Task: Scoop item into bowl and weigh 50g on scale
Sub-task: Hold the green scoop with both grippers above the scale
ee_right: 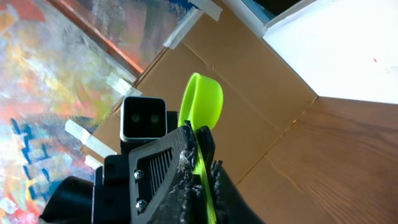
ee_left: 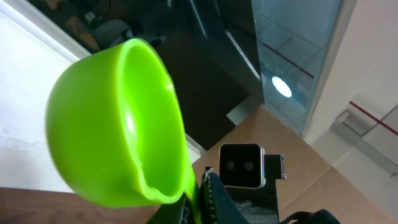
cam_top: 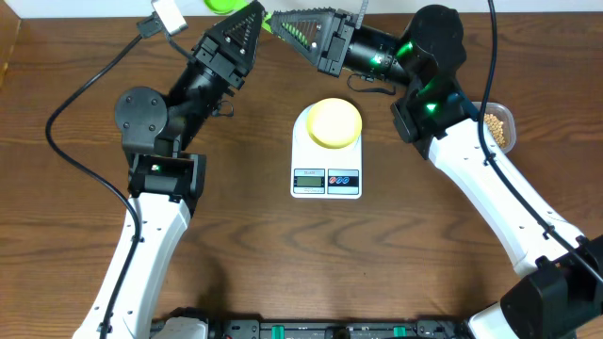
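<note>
Grip comes first: the left claw [ee_left: 203,186] is fully closed on the thin handle of a bright green plastic scoop [ee_left: 118,124], just under its round cup. The right claw [ee_right: 202,177] meets it from the other side. Its pads look pressed on the same handle, a little farther from the cup, with no gap that I can see. So both claws have the scoop at once, raised off the dark brown wooden surface [cam_top: 236,245]. I judge this to be a handover from one arm to the other, because the beans are on the right arm's side.

The long axis of the scoop runs along the far edge of the surface, from the robot's left to its right. The cup points to the left, and the handle end points to the right, into the right claw. The mouth of the cup is turned up, and no beans show inside it, which suits an empty tool at a handover.

Nearer the robot, the small round pale yellow bowl [cam_top: 334,122] sits on the round platform of the flat white digital scale [cam_top: 325,158], between the two arms, ready to receive. The scale's long axis goes from far to near, with the display toward the robot. The small tan beans [cam_top: 497,130] lie in a clear plastic container [cam_top: 509,111] at the right, partly hidden by the right arm and well apart from the bowl.
</note>
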Available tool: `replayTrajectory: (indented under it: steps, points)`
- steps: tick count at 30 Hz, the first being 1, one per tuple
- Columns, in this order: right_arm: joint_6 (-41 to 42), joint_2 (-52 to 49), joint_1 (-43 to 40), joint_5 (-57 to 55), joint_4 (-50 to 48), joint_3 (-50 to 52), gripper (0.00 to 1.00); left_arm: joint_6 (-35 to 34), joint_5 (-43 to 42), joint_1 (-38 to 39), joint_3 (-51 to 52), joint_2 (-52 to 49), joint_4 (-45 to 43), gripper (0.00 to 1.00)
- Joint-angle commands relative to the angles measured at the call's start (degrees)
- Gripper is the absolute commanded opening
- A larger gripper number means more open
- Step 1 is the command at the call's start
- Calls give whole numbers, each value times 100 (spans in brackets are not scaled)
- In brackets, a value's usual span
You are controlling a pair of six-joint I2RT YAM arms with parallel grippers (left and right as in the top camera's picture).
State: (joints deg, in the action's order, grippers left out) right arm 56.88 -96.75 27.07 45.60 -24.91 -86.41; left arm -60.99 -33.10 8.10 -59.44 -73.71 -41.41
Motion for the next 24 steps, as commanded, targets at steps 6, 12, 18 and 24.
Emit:
replayTrajectory:
  steps: [6, 12, 18, 24]
  points:
    - [-155, -13, 2, -66, 369, -68, 11, 140, -79, 13, -13, 46, -68, 8]
    - [-251, -13, 2, -31, 345, -70, 17, 140, -76, 13, -13, 42, -68, 7]
    - [-249, -13, 2, 52, 234, -70, 21, 142, -76, 13, -13, 35, -68, 7]
    - [-245, -13, 11, 212, 223, -70, 30, 142, -76, 13, -13, 31, -68, 7]
